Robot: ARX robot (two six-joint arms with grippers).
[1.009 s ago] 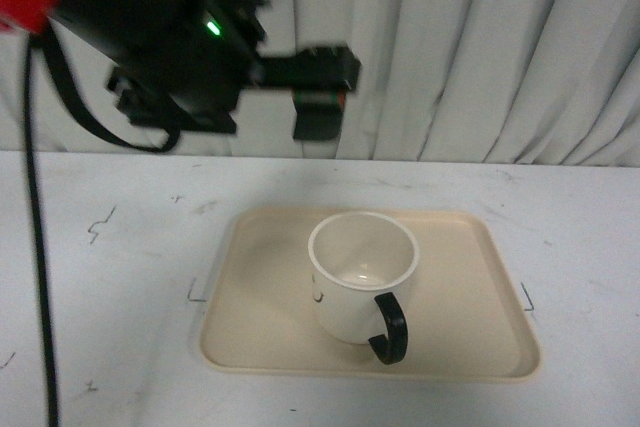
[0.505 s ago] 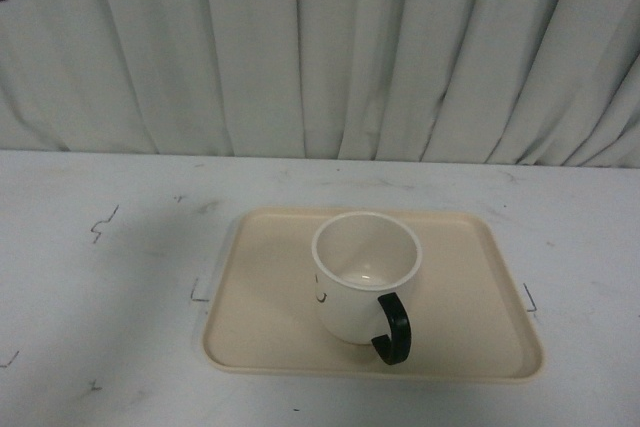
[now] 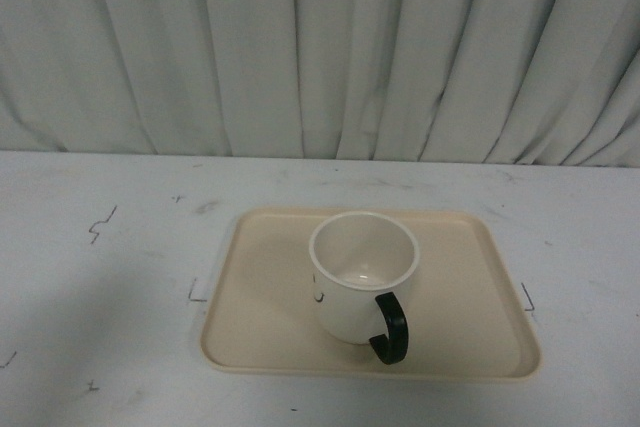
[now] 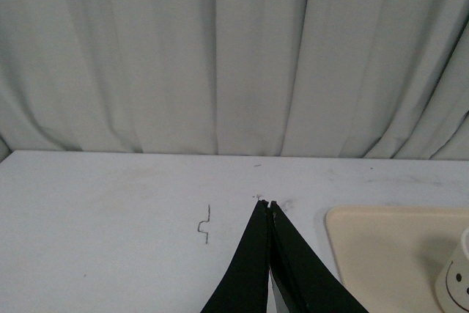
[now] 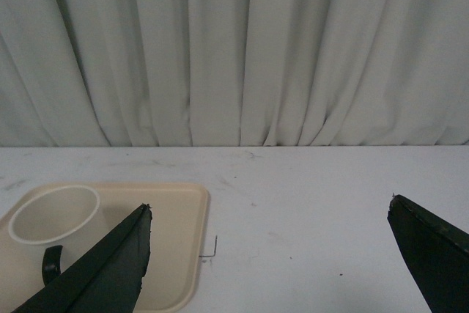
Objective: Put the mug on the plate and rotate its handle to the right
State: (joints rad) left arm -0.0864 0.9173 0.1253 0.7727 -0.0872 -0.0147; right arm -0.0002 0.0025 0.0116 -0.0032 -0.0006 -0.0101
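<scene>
The cream-white mug [image 3: 362, 272] stands upright on the beige plate [image 3: 260, 317], near its middle. Its black handle [image 3: 389, 327] points toward the front, slightly to the right. Part of a black face mark shows on the mug's left side. Neither arm shows in the front view. My left gripper [image 4: 268, 204] is shut and empty, over the white table left of the plate [image 4: 381, 254]; the mug's edge [image 4: 458, 276] shows there. My right gripper [image 5: 269, 210] is wide open and empty, to the right of the plate [image 5: 176, 240]; the mug [image 5: 55, 214] and handle [image 5: 50, 263] show there.
The white table [image 3: 110, 277] has small dark corner marks around the plate and a squiggle mark [image 3: 101, 226] at the left. A pleated grey-white curtain [image 3: 320, 47] hangs along the table's far edge.
One second ago the left arm filled the upper left of the front view; it has left that view. The mug and plate stay in place.
</scene>
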